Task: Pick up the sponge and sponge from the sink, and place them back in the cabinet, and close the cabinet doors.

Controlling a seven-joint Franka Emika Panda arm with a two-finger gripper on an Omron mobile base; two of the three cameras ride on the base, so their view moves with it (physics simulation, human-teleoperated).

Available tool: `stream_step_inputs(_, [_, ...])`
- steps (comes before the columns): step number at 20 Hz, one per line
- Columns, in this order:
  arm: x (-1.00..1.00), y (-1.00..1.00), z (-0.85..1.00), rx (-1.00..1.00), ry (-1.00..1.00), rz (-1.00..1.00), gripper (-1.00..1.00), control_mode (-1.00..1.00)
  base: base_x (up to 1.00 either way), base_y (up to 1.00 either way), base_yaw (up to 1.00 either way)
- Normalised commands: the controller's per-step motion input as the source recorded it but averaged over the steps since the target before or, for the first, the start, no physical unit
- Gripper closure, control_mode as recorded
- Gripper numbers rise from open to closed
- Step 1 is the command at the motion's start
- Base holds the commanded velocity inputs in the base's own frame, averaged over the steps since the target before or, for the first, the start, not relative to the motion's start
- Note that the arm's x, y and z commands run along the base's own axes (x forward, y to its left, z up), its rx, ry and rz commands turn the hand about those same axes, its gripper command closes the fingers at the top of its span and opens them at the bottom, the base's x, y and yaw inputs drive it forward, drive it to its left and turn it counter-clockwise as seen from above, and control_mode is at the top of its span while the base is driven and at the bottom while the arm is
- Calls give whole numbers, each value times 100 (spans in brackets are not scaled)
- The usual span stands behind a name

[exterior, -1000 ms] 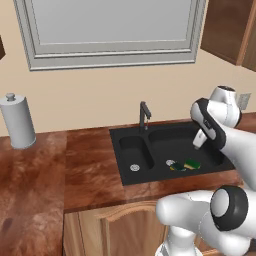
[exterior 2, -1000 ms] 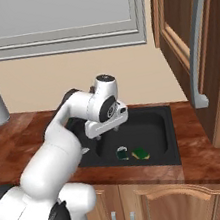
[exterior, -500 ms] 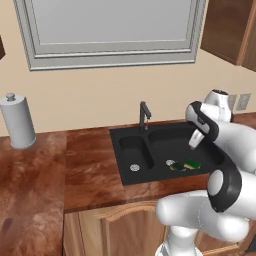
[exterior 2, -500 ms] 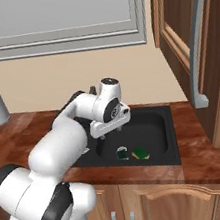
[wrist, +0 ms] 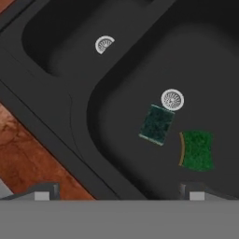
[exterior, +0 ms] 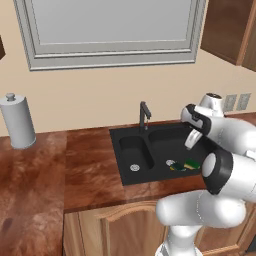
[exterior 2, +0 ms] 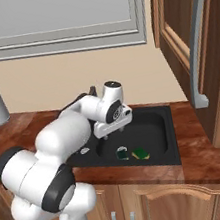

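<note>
Gripper [wrist: 119, 193] fingers spread wide, empty, above the sink [wrist: 60, 116]. Two sponges on one basin's floor: darker sponge [wrist: 157, 123] touching the drain [wrist: 172, 99], brighter sponge [wrist: 197, 150] just beside it.

The pincer [exterior 2: 119, 133] hangs with jaws wide over the right basin of the sink [wrist: 116, 140], with open air down to the two sponges [wrist: 157, 123] [wrist: 197, 150] lying apart beside the drain [wrist: 172, 99]. The faucet [exterior: 144, 115] stands at the far rim. An open cabinet door [exterior 2: 209, 55] juts out on the right.
</note>
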Motion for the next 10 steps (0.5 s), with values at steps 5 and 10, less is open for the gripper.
stream_step_inputs(5, [27, -1, -21, 0, 4, 0, -100, -100, 0, 0, 0])
stream_step_inputs(10, [23, -3, -22, 0, 4, 0, -100, -100, 0, 0, 0])
